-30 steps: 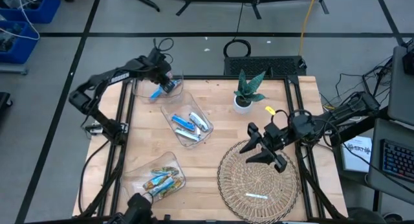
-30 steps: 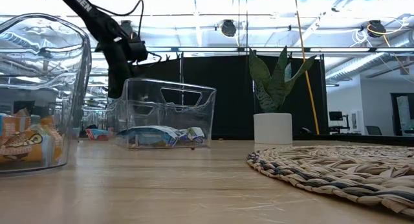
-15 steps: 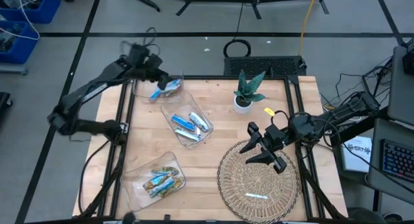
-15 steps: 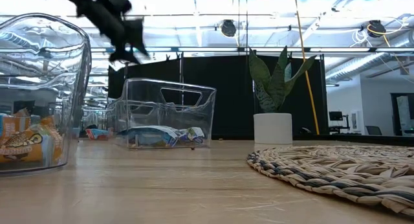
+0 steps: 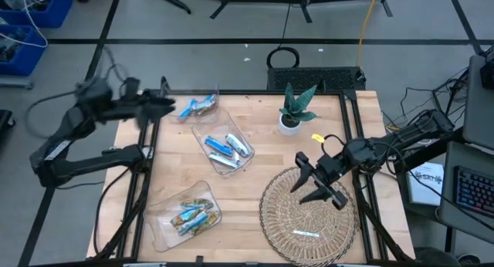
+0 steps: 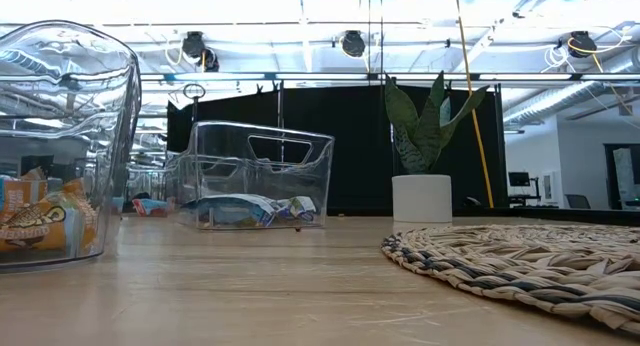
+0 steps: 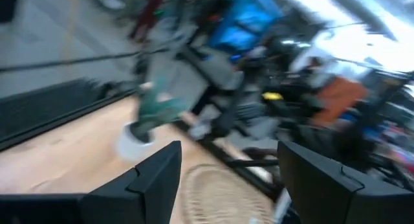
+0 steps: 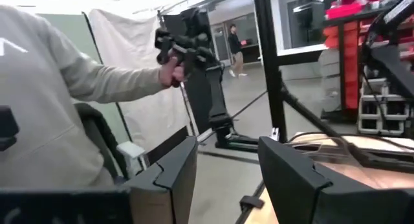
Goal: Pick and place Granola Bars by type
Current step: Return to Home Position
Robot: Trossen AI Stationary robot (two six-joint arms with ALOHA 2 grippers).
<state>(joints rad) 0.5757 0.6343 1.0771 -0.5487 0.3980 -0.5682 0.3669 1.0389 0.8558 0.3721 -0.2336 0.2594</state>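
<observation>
Blue granola bars (image 5: 198,106) in clear bin (image 5: 179,117), left claw (image 5: 170,105) just beside, spread

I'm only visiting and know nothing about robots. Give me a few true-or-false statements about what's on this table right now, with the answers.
1. One flat white strip lies on the woven mat. True.
2. The potted plant stands inside a clear bin. False: it stands on the wooden table.
3. The right end effector is open above the mat. True.
4. The left end effector holds a bar. False: it is open and empty.
5. All three clear bins are empty. False: the top bin, middle bin and bottom bin all hold bars.
</observation>
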